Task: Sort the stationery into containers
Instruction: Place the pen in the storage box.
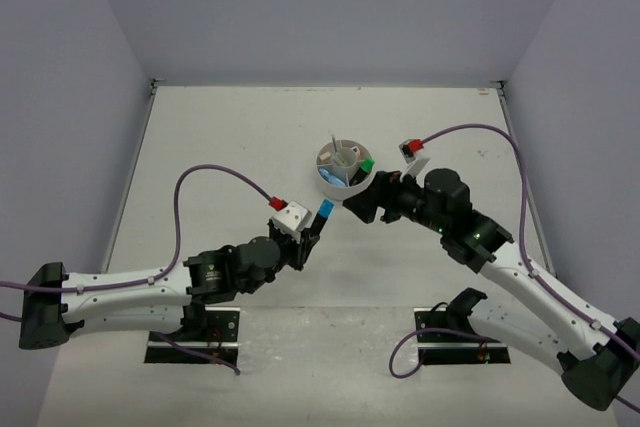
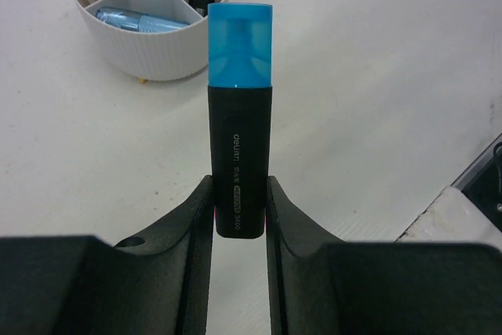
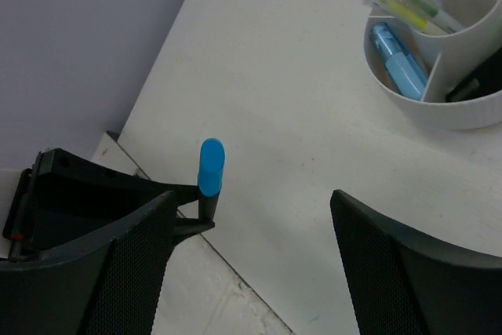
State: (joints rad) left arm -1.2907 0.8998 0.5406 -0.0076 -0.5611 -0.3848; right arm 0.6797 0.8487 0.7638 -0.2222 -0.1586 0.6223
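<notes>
L gripper point(image 2: 239, 203) sits clamped on the butt of the blue highlighter point(image 2: 239, 115), held off the table, long axis & cap aimed fwd, white organiser point(image 2: 149, 56) near, ahead and slightly right of cap; R gripper point(image 3: 251, 213) fingers wide apart, empty, beside organiser.

Black highlighter point(image 2: 239, 162) (blue cap), white organiser point(image 2: 149, 56)

Top external: fixed high behind both arm bases, looking down and forward, far enough to take in the whole worktop point(image 1: 230, 137).
Left wrist: close, sighting along left pincer point(image 2: 239, 194) toward white organiser point(image 2: 149, 52).
Right wrist: close, angled down past right pincer point(image 3: 252, 198).
All three share organiser and blue-capped highlighter point(image 2: 239, 115).
</notes>
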